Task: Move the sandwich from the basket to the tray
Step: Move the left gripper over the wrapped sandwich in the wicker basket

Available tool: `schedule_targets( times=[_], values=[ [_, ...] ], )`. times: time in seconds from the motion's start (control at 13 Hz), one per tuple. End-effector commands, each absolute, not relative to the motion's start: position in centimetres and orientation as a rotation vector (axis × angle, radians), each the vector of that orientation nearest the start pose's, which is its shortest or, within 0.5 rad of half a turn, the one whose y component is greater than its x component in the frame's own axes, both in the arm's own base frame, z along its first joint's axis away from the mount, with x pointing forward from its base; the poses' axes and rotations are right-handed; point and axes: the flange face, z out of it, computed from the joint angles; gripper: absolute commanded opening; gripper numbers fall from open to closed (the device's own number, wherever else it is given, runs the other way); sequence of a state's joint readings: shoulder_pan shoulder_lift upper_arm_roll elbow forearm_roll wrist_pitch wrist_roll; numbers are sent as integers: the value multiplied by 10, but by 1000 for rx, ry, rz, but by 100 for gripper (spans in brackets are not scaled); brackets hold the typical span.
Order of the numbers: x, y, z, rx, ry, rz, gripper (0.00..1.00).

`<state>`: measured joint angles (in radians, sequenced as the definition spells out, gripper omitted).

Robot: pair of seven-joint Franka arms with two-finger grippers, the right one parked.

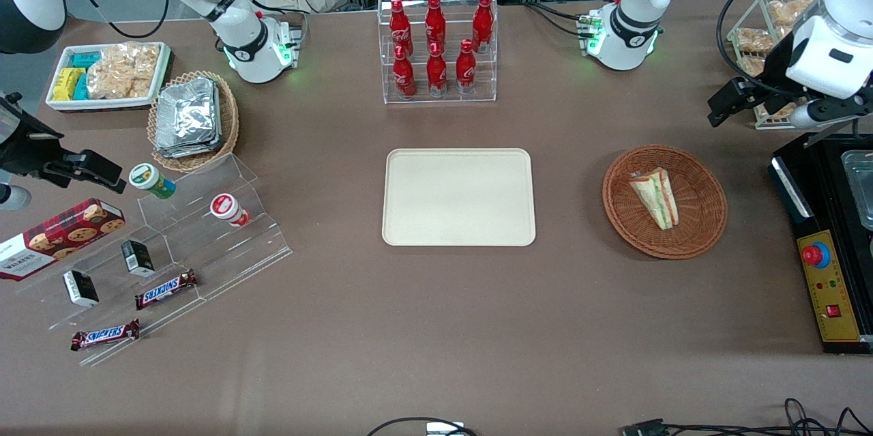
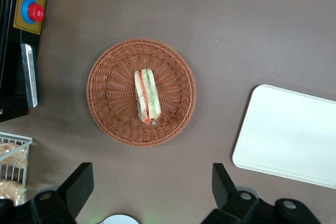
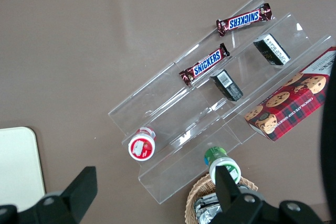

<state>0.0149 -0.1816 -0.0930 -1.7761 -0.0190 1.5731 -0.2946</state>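
The sandwich (image 1: 656, 197) (image 2: 146, 96), a clear-wrapped white-bread wedge with green, red and yellow layers, lies in the middle of the round brown wicker basket (image 1: 702, 218) (image 2: 110, 93). The cream-beige tray (image 1: 458, 197) (image 2: 289, 135) lies flat beside the basket, toward the parked arm's end, with nothing on it. My left gripper (image 1: 726, 103) (image 2: 151, 174) hangs high above the table, farther from the front camera than the basket and toward the working arm's end. Its fingers (image 2: 80, 179) are spread wide, open, with nothing between them.
A black control box with a red button (image 1: 825, 279) (image 2: 32, 11) stands beside the basket. A wire basket of snacks (image 1: 757, 33) sits below the arm. A rack of red bottles (image 1: 436, 47), an oval basket of foil packets (image 1: 193, 119) and an acrylic snack shelf (image 1: 170, 245) are also there.
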Motion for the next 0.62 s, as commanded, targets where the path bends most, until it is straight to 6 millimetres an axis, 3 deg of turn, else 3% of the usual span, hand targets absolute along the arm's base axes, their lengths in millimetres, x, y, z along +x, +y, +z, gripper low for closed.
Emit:
schedule_targets(
  times=[0.0, 0.15, 0.31, 0.46, 0.54],
  values=[
    [489, -41, 642, -3136, -268, 8, 100],
    [495, -38, 645, -3133, -271, 14, 100],
    [495, -36, 635, -3115, -277, 46, 100],
    [496, -36, 605, -3103, -301, 109, 100],
    [496, -33, 579, -3084, -317, 128, 100]
  ],
)
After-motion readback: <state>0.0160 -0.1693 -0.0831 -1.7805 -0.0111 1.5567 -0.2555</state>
